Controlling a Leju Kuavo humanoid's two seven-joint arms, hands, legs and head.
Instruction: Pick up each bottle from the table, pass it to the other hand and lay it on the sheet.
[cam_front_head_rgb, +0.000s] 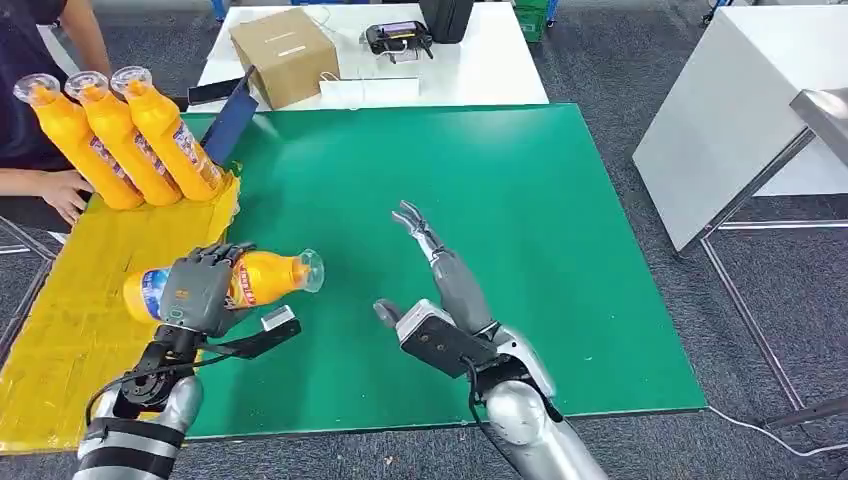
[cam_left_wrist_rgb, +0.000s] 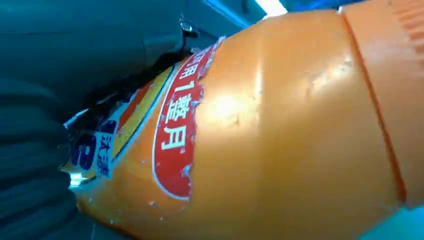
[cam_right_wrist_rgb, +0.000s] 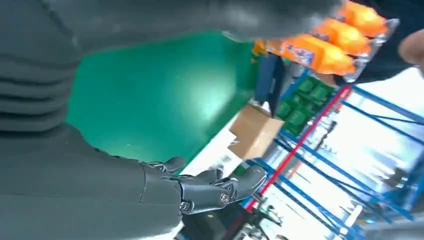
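Green table (cam_front_head_rgb: 520, 180): left hand (cam_front_head_rgb: 195, 290) grips orange bottle (cam_front_head_rgb: 265, 277); right hand (cam_front_head_rgb: 440, 265) empty, fingers spread. You swing toward 9 o'clock, lay it flat on yellow sheet (cam_front_head_rgb: 90, 270), beside the three upright bottles (cam_front_head_rgb: 120, 140).

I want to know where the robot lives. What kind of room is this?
Probably a workshop or test lab, not a home. There is a big green work mat, a brown cardboard box on a white table, and blue metal shelving with green crates.
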